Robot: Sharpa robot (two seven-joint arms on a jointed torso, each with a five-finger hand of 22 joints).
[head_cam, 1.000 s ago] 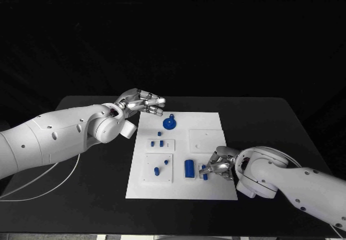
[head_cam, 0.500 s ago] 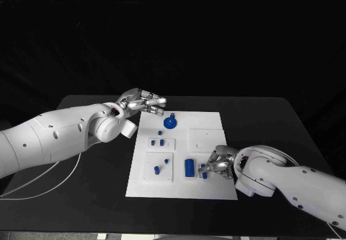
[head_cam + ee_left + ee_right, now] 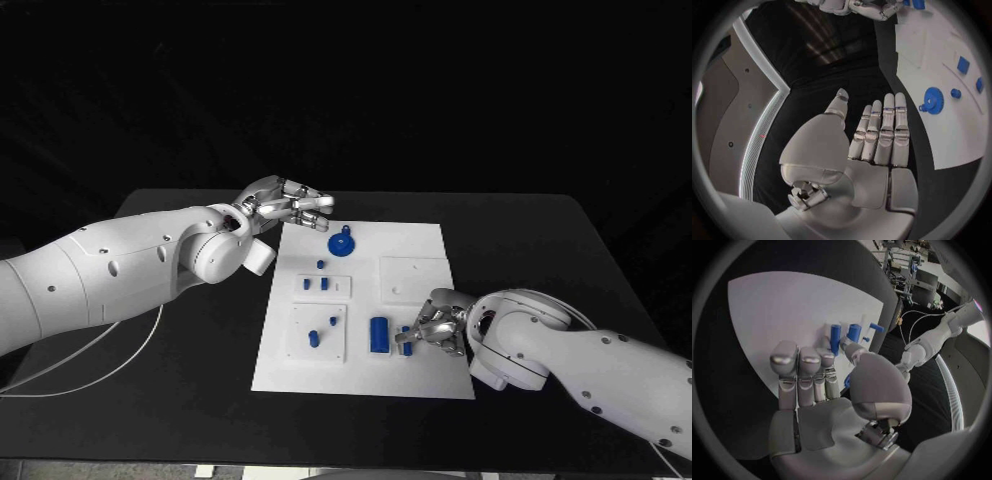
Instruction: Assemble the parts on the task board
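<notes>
The task board (image 3: 411,240) lies mid-table (image 3: 577,260), left hand (image 3: 289,207) at its far-left corner, right hand (image 3: 437,328) near its right edge.

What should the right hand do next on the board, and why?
Probably pinch and lift. The right hand sits at the task board's near right edge, fingers curled around a small blue part beside the blue cylinder; whether it grips yet is unclear.

task board (image 3: 411,245): white, flat mid-table | parts (image 3: 378,334): blue (gear (image 3: 339,246) at far end), scattered on it
</notes>
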